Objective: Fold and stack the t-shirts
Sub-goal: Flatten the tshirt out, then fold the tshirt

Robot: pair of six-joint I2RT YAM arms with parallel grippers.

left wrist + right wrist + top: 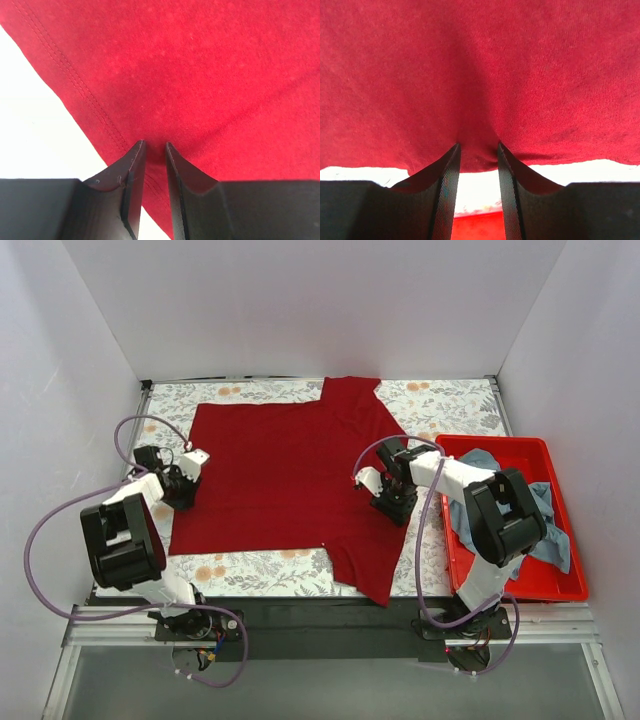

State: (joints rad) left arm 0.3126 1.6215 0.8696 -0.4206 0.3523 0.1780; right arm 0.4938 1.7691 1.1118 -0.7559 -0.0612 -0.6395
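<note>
Lying flat on the worktop, the red shirt (280, 480) runs lengthwise left to right: hem by the left claw (185, 483), shoulder end by the right claw (392, 502). Each claw pinches its nearer edge (cloth puckers between the tips). The blue shirt (548, 540) waits in the bin (495, 443).

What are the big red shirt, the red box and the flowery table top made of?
The dark red t-shirt looks like soft matte knit cloth, perhaps cotton: fine ribs, a double-stitched hem, puckers. The red bin seems moulded plastic: smooth, rigid, slightly glossy walls. The floral table cover lies flat; printed cloth or vinyl, I cannot tell.
</note>
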